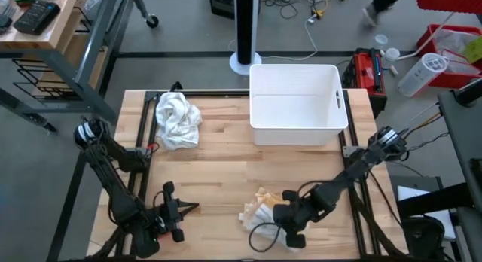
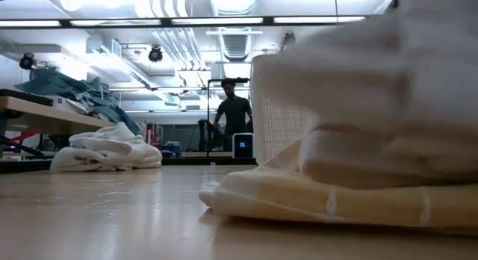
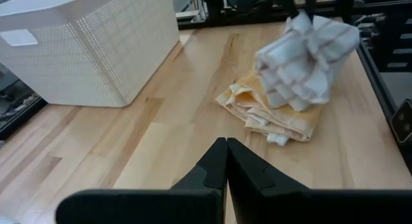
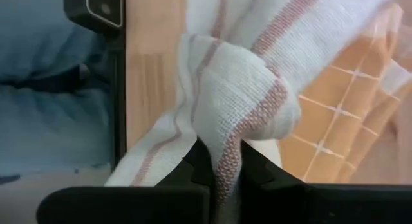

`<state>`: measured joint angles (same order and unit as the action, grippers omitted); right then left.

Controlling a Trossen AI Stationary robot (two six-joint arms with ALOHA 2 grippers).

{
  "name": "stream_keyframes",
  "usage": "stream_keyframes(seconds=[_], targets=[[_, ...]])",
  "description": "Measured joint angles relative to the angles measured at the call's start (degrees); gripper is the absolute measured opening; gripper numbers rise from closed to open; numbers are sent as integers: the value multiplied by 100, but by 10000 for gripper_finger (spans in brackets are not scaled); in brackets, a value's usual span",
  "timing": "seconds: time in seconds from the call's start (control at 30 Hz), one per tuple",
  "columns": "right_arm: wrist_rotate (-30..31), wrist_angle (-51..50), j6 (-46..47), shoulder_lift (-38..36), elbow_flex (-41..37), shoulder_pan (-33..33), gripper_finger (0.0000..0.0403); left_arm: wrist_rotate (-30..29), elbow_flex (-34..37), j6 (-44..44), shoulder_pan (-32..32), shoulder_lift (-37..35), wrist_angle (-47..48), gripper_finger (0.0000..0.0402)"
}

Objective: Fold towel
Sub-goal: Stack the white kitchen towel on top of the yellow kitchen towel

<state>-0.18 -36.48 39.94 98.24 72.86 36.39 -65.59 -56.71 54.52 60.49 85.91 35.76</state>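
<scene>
A folded white towel with reddish stripes [image 3: 309, 56] hangs over a folded yellow checked towel [image 3: 270, 114] that lies flat on the table near its front edge. My right gripper [image 4: 222, 161] is above the white towel and shut on it; the high view shows this gripper [image 1: 282, 215] over the yellow towel [image 1: 265, 196]. My left gripper [image 3: 226, 143] is shut and holds nothing. It waits above the table's front left [image 1: 192, 209], pointing toward the towels. My right gripper pinches a bunched fold of the white towel [image 4: 225, 137] between its two fingers, several layers thick. The fingers slant down from the table's right. The towel hangs in folded layers below them [image 3: 290, 89], over the yellow towel; I cannot tell whether it touches it.
A heap of crumpled white towels [image 1: 177, 119] lies at the table's far left. A white bin [image 1: 297, 104] stands at the far middle-right. Bare wood lies between the heap and the towels near the front. A person [image 2: 234, 114] stands in the room beyond.
</scene>
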Motion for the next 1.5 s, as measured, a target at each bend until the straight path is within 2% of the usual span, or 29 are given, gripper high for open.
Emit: stream_keyframes(seconds=[0.13, 0.27, 0.53, 0.7, 0.9, 1.3, 1.4, 1.5], targets=[[-300, 694, -162, -62, -124, -43, 15, 5, 0, 0, -14, 109, -87, 0], [-327, 760, -212, -105, -97, -64, 15, 9, 0, 0, -41, 150, -112, 0], [-614, 1649, -329, -518, 263, -1, 15, 9, 9, 0, -74, 155, -108, 0], [-373, 1553, -325, -517, 226, 10, 15, 12, 11, -2, -76, 155, -131, 0], [-357, 1264, -183, -141, -133, 6, 15, 52, 13, -1, -76, 155, -147, 0], [-81, 1334, 66, -252, -1206, -489, 15, 30, 13, -2, -93, 155, -145, 0], [25, 1315, 169, -252, -1401, -631, 38, 29, 16, -2, -98, 155, -145, 0], [19, 1299, 173, -252, -1453, -720, 90, 27, 18, -2, -98, 155, -147, 0]])
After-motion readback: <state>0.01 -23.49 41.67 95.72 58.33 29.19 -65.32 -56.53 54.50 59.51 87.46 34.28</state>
